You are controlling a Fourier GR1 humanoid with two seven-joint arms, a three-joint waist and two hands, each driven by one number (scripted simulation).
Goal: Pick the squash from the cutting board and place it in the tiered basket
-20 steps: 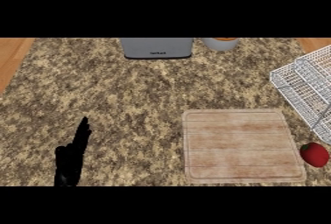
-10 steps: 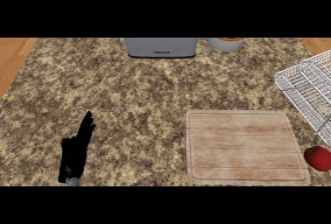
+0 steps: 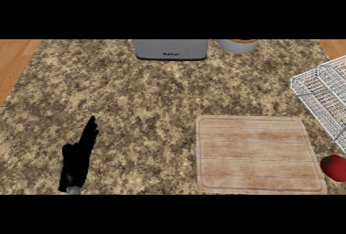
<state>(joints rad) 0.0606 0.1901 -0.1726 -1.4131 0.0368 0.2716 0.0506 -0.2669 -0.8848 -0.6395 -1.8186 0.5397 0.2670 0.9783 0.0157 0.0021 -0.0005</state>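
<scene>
The wooden cutting board (image 3: 255,154) lies at the lower right of the speckled counter, and nothing rests on it. No squash shows anywhere in the head view. The white wire tiered basket (image 3: 323,93) stands at the right edge, partly cut off. My left hand (image 3: 78,157) is at the lower left, open with straight fingers pointing up, far from the board. My right hand does not show.
A red round item (image 3: 334,167) lies at the right edge beside the board. A grey appliance (image 3: 170,49) and a grey cup (image 3: 237,45) with orange contents stand at the counter's far edge. Wooden floor (image 3: 15,59) shows past the left edge.
The whole view has shifted slightly: board and basket sit a little further right and lower in the picture than a second ago. The hand's pose is unchanged.
</scene>
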